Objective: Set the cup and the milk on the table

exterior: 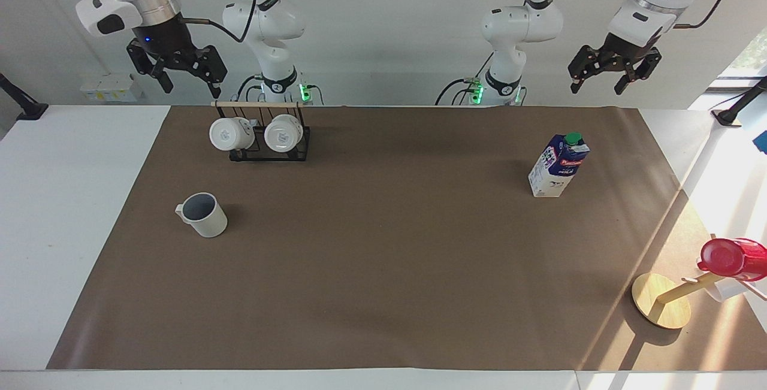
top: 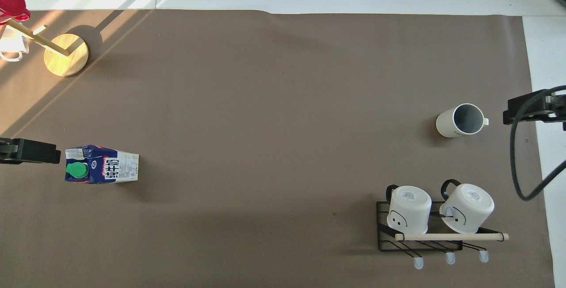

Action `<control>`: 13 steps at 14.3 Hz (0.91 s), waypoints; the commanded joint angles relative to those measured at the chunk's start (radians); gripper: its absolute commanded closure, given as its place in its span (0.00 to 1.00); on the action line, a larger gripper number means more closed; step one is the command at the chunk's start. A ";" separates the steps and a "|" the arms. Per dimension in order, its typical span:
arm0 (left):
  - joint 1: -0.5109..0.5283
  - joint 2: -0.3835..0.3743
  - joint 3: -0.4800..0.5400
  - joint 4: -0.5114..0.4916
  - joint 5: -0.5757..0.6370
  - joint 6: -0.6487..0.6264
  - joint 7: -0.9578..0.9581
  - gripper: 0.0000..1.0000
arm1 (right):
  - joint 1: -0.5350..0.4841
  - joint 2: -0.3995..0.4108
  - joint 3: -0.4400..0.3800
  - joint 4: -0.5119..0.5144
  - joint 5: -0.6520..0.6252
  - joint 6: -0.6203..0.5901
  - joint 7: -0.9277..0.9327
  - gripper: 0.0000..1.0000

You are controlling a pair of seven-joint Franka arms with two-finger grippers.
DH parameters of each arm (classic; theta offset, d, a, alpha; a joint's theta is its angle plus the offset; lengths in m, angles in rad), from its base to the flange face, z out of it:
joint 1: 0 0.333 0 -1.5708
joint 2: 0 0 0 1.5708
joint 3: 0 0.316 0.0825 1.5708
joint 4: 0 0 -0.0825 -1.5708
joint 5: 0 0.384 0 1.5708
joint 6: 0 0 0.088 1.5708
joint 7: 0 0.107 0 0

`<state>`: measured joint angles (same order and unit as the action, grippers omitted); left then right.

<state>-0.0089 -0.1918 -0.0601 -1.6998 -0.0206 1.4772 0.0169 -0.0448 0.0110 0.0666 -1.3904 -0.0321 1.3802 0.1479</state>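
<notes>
The cup (exterior: 204,215) stands upright on the brown mat (exterior: 383,258) of the white table (exterior: 72,210), toward the right arm's end; it also shows in the overhead view (top: 460,120). The milk (exterior: 557,165) stands upright on the mat toward the left arm's end, its green cap up, and shows in the overhead view (top: 101,169). My right gripper (exterior: 190,87) hangs open and empty, high over the right arm's end of the table. My left gripper (exterior: 596,85) hangs open and empty, high over the left arm's end. Both are well clear of the cup and the milk.
A black wire rack (exterior: 260,150) holding two black-handled white mugs stands nearer to the robots than the cup. An upright wooden stand (exterior: 662,300) carrying a glossy red cup (exterior: 731,258) is at the left arm's end, farther from the robots than the milk.
</notes>
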 commanded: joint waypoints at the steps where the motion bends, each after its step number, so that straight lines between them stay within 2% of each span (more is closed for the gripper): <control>1: -0.006 0.008 0.000 0.023 0.004 -0.017 0.000 0.00 | -0.009 -0.011 -0.001 -0.010 0.017 0.000 -0.028 0.00; 13: 0.010 0.006 0.006 0.023 0.001 -0.021 0.000 0.00 | -0.009 -0.010 -0.001 -0.009 0.017 0.005 -0.021 0.00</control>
<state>-0.0080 -0.1918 -0.0485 -1.6994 -0.0215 1.4769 0.0169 -0.0448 0.0110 0.0666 -1.3904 -0.0321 1.3807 0.1479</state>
